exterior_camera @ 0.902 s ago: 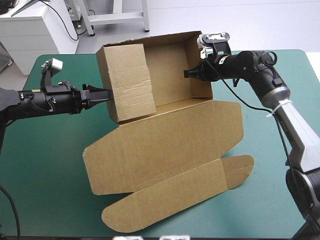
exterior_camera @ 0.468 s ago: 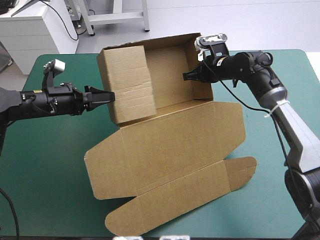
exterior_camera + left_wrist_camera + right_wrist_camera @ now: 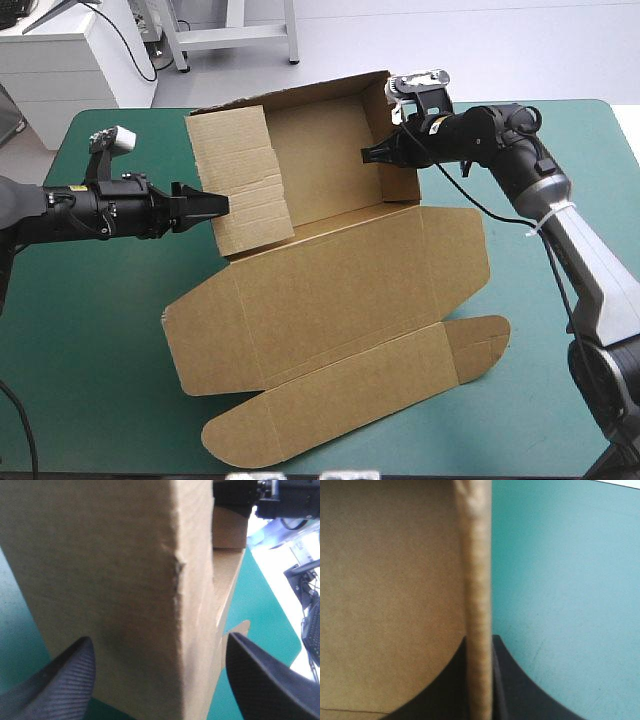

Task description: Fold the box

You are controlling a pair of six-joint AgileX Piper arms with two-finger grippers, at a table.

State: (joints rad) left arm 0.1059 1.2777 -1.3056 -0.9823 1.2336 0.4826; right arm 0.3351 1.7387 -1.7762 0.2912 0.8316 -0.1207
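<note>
On the teal-green bench [image 3: 80,340], the left pincer [image 3: 212,204] stands open, black fingers apart around the raised left wall of the brown box [image 3: 330,290]. The box sits mid-bench with its front flaps lying flat. The right pincer [image 3: 368,153] clamps the right wall, its outer finger hidden behind board.

left arm [image 3: 80,212] — black | right forearm [image 3: 590,270] — grey | claw fingers [image 3: 55,680]: woven black

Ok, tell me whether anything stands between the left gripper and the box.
Nothing visible does. The left gripper has its jaws open right at the raised left wall of the box, no other object between them. The right gripper is shut on the opposite wall.
</note>
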